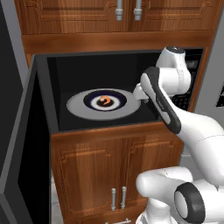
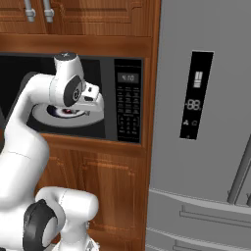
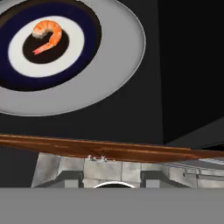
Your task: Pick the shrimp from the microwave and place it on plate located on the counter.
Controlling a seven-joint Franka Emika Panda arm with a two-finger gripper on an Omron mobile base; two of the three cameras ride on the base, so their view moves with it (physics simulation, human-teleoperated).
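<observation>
From the left base view, my gripper (image 1: 139,92) sits at the right edge of the dark grey microwave (image 1: 52,74), and the tiny curled orange shrimp (image 1: 104,102) lies off to its left in a navy-and-white ringed dish (image 1: 105,100) on the round grey turntable (image 1: 78,107). In the right base view, my wrist blocks the fingers, beside the keypad panel (image 2: 128,100). In the hand view, the shrimp (image 3: 46,35) lies ahead, untouched; I cannot tell how wide my fingers stand.

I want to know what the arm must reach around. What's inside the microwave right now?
Inside the microwave, a grey turntable carries a navy-and-white ringed dish with the shrimp in its dark centre. The arm covers the cavity's right end.
</observation>
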